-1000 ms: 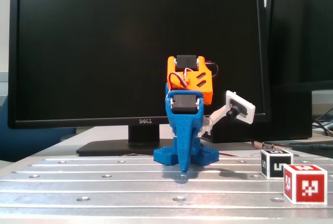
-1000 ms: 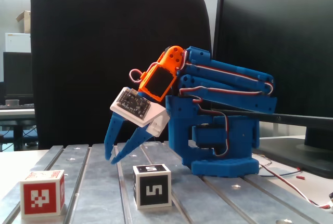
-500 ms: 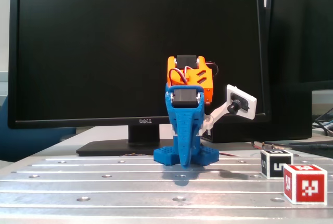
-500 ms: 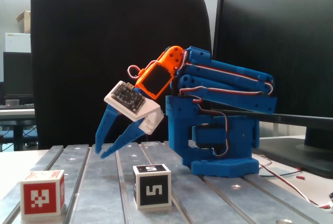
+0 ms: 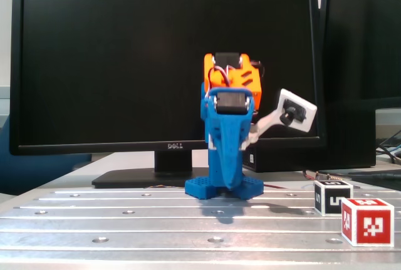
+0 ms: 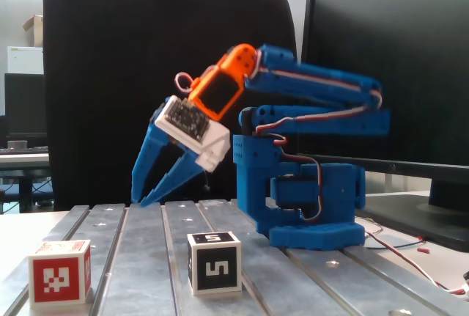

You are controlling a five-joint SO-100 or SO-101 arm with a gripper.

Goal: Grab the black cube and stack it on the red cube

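Fingers [image 6: 141, 200] of the blue arm hang closed and empty above the ribbed metal counter [image 6: 139, 257], tips angled down. Near the counter's front edge, the black cube [image 6: 214, 262] and the red cube [image 6: 60, 272] sit apart. Behind stand a dark monitor [image 5: 166, 63] and a black chair back [image 6: 132, 59].

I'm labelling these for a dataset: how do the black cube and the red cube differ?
The black cube has black faces with a white "5"-like mark; the red cube has red faces with a pixel pattern on a white patch. In a fixed view, the black cube sits farther back than the red cube. Both are white-edged, similar in size, resting apart on the table, untouched.
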